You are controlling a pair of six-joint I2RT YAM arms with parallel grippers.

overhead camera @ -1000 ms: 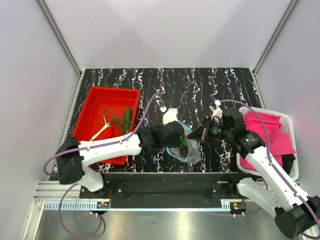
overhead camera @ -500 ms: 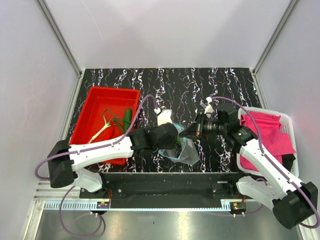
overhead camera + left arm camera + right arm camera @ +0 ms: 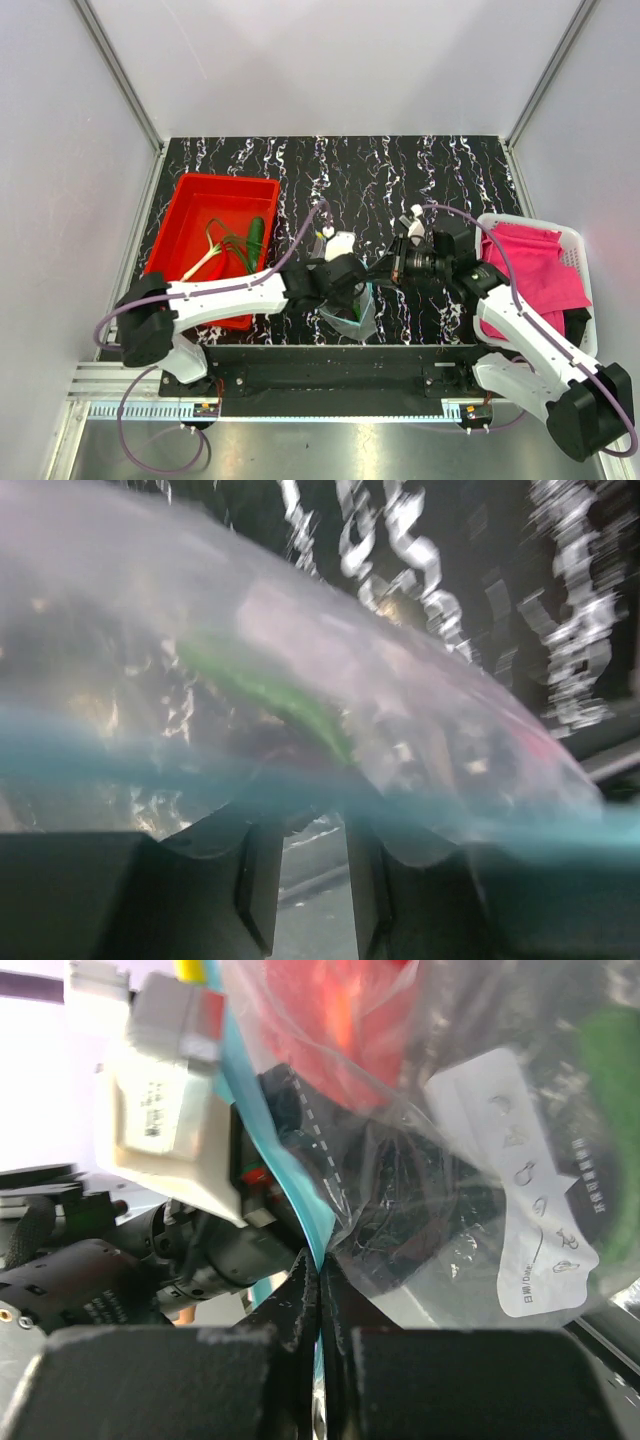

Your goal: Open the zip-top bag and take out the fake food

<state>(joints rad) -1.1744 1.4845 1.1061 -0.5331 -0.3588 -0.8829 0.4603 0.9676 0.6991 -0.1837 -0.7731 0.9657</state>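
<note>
**Desk:** Where is the zip-top bag (image 3: pixel 352 312)?
**Photographer:** At the near centre of the marbled worktop (image 3: pixel 400 170), held up between both arms. Green fake food (image 3: pixel 285 700) shows inside it.
**Desk:** The right pincer (image 3: pixel 318 1272)?
**Photographer:** Clenched on the bag's teal zip strip (image 3: pixel 262 1150), with the white label (image 3: pixel 510 1180) just right of it.
**Desk:** The left pincer (image 3: pixel 305 825)?
**Photographer:** At the bag's left side. Blurred plastic covers its tips, so I cannot tell whether it grips.
**Desk:** Elsewhere?
**Photographer:** A cucumber (image 3: pixel 256 235) and a green onion (image 3: pixel 205 258) lie in the red tray (image 3: pixel 180 215) at left.
</note>
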